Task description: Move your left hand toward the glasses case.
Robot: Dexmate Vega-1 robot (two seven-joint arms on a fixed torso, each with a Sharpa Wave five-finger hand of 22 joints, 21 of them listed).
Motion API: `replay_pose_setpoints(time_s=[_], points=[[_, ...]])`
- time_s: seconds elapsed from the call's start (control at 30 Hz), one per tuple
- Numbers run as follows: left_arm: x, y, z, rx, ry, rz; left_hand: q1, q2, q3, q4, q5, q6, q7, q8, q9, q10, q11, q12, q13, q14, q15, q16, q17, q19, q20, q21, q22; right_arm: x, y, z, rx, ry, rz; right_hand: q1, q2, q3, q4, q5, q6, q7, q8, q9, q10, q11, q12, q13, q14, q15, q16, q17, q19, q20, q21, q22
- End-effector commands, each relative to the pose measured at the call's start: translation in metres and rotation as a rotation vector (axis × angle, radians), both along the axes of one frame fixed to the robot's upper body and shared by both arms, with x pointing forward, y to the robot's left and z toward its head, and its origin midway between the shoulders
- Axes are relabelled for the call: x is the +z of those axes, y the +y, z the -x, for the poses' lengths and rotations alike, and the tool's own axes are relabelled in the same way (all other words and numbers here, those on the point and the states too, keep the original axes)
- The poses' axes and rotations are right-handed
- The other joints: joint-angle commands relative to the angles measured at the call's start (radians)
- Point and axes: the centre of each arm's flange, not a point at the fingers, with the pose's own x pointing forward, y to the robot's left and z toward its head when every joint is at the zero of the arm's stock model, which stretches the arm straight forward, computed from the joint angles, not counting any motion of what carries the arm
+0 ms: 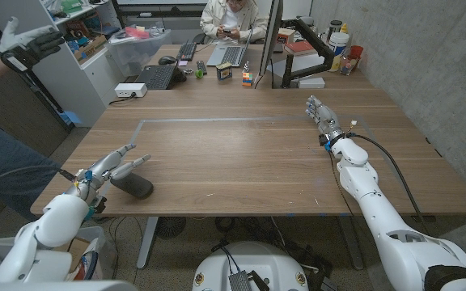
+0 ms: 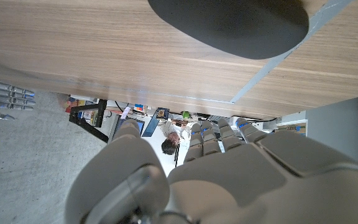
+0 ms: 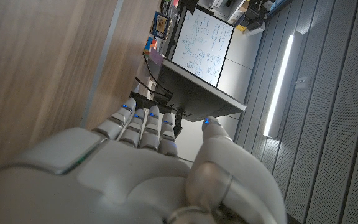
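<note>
A dark grey oval glasses case (image 1: 133,187) lies near the table's front left edge; in the left wrist view the glasses case (image 2: 229,25) shows close beyond my fingers. My left hand (image 1: 108,170) stands just left of the case with its fingers stretched out and apart, holding nothing, the fingertips reaching over the case's far end. My left hand (image 2: 197,180) shows from behind in its wrist view. My right hand (image 1: 322,117) stands at the table's right side, far from the case, fingers extended and empty; the right hand (image 3: 135,168) also shows in its wrist view.
A grey tape outline (image 1: 217,121) marks a rectangle on the wooden table (image 1: 241,162). At the back stand keyboards (image 1: 158,77), a laptop (image 1: 231,55), a monitor and small clutter. A person sits behind the table; another person's gloved hand (image 1: 27,44) is at the far left.
</note>
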Motion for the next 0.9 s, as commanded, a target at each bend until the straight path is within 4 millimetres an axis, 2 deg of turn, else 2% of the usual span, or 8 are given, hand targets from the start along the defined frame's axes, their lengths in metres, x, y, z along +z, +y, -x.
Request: replay_pose_setpoints(time_s=[0.03, 0.23, 0.9], points=[[0.0, -0.01, 0.002, 0.059, -0.022, -0.148, 0.013, 0.005, 0.0, -0.005, 0.002, 0.014, -0.006, 0.009, 0.003, 0.005, -0.006, 0.009, 0.004, 0.005, -0.001, 0.007, 0.002, -0.002, 0.003, 0.004, 0.002, 0.003, -0.004, 0.0, -0.001, -0.007, 0.001, -0.008, -0.001, 0.005, -0.005, 0.004, 0.004, -0.002, 0.005, 0.002, 0.008, -0.003, -0.003, 0.003, 0.009, 0.0, -0.002, 0.004, 0.012, -0.001, -0.004, 0.003], [-0.001, -0.011, 0.002, 0.069, -0.022, -0.165, 0.015, 0.006, 0.0, -0.006, 0.002, 0.018, -0.007, 0.01, 0.003, 0.007, -0.016, 0.01, 0.004, 0.005, -0.002, 0.007, 0.002, -0.002, 0.003, 0.004, 0.002, 0.002, -0.004, -0.001, 0.0, -0.004, 0.002, -0.008, -0.001, 0.005, -0.005, 0.004, 0.004, -0.003, 0.006, 0.002, 0.009, -0.004, -0.003, 0.003, 0.008, 0.0, -0.002, 0.004, 0.012, 0.0, -0.005, 0.003], [-0.01, -0.012, 0.002, 0.083, -0.024, -0.184, 0.02, 0.009, 0.0, -0.008, 0.005, 0.025, -0.008, 0.011, 0.003, 0.013, -0.017, 0.011, 0.004, 0.011, -0.007, 0.008, 0.001, -0.004, 0.0, 0.004, 0.002, 0.001, -0.001, 0.0, 0.005, -0.001, 0.01, -0.009, -0.001, 0.004, -0.005, 0.004, 0.005, -0.003, 0.006, 0.002, 0.009, -0.004, -0.003, 0.003, 0.008, 0.002, -0.002, 0.004, 0.013, 0.0, -0.009, 0.003]])
